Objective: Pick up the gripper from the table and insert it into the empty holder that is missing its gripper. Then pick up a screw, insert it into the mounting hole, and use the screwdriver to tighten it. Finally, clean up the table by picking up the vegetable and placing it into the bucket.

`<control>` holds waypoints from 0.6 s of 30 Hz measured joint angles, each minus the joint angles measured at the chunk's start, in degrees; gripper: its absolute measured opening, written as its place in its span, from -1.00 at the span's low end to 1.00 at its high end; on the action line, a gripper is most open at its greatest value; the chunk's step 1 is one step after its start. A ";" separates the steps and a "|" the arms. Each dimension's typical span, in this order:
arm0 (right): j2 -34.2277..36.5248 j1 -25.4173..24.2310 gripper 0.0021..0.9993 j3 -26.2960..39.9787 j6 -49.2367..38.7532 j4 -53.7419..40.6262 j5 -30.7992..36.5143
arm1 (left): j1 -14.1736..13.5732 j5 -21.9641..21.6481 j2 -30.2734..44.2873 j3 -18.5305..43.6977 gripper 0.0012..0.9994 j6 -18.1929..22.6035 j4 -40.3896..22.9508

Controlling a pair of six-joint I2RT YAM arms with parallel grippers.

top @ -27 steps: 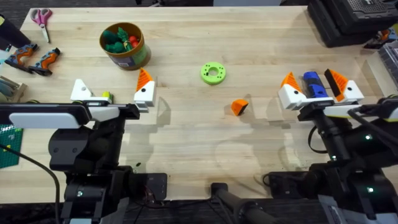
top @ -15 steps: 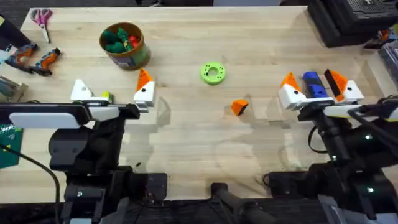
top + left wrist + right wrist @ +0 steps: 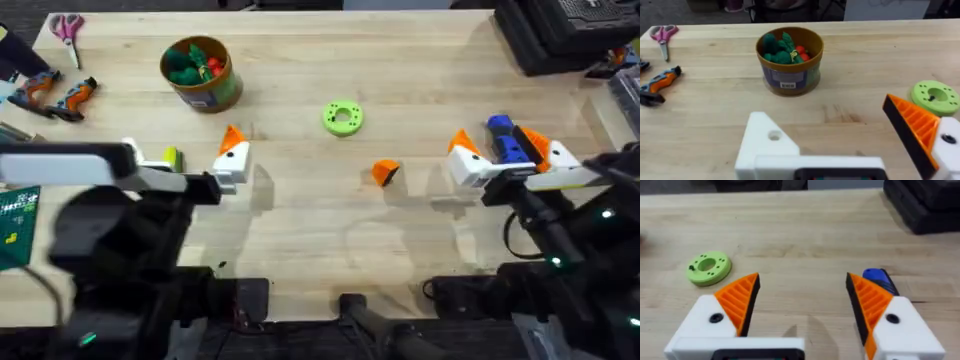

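The orange ribbed gripper (image 3: pixel 384 172) lies loose on the table (image 3: pixel 300 220), right of centre. My left gripper (image 3: pixel 182 152) (image 3: pixel 825 112) is open; one finger is a bare white holder (image 3: pixel 771 145) with a hole, the other finger carries an orange pad (image 3: pixel 912 125). The yellow-green vegetable (image 3: pixel 172 158) lies between these fingers in the overhead view. The bucket (image 3: pixel 200 72) (image 3: pixel 790 60) stands beyond them. My right gripper (image 3: pixel 503 155) (image 3: pixel 804 280) is open, with both orange pads on. The blue screwdriver (image 3: pixel 505 138) (image 3: pixel 878 277) lies on the table just beyond its fingers.
A lime-green ring (image 3: pixel 343 117) (image 3: pixel 709 268) rests mid-table. Pink-handled scissors (image 3: pixel 67 27) and an orange-and-black tool (image 3: pixel 50 92) lie at the far left. Dark equipment (image 3: pixel 560 35) fills the far right corner.
The left arm has risen toward the camera and its gripper has shifted slightly nearer. The right gripper has drawn back a little and turned slightly. Objects on the table have not moved.
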 joint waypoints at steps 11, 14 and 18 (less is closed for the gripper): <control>21.57 0.00 0.99 25.64 0.77 -19.11 -0.72 | 0.00 0.00 24.97 29.97 0.97 0.01 -23.86; 30.62 0.00 0.99 33.71 0.77 -25.85 -0.75 | 0.00 0.00 34.43 38.90 0.97 0.01 -31.10; 42.16 0.00 0.99 45.29 0.77 -35.53 -0.72 | 0.00 -0.02 45.55 50.75 0.97 0.03 -41.23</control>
